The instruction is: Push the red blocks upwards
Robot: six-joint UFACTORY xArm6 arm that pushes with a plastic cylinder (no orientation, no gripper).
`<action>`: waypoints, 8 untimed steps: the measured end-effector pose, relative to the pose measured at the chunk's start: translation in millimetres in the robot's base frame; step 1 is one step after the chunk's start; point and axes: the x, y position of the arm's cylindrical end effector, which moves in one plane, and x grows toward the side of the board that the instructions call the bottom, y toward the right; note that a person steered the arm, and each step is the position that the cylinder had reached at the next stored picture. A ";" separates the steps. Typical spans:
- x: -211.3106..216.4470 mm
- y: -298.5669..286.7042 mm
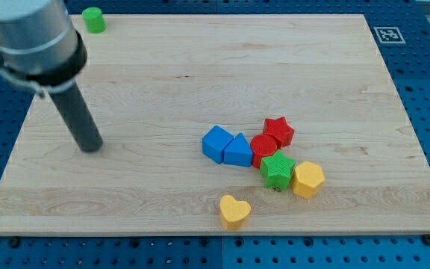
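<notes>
A red star block (pixel 278 131) and a red round block (pixel 263 147) lie together right of the board's middle. The round one touches the blue triangle block (pixel 238 151) on its left and the green star block (pixel 278 171) below it. A blue block (pixel 216 143) sits left of the triangle. A yellow hexagon block (pixel 307 179) touches the green star's right side. My tip (pixel 90 146) moves just above the board far to the left of this cluster, apart from every block.
A yellow heart block (pixel 234 211) lies near the board's bottom edge, below the cluster. A green round block (pixel 93 19) sits at the top left corner. A fiducial tag (pixel 387 33) marks the top right corner. The wooden board (pixel 200 67) lies on a blue pegboard.
</notes>
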 end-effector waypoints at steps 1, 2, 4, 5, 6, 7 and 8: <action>42.2 31.5; 42.8 32.8; 40.0 49.7; 32.0 85.4; 32.0 122.4; 32.0 160.7; 32.0 172.1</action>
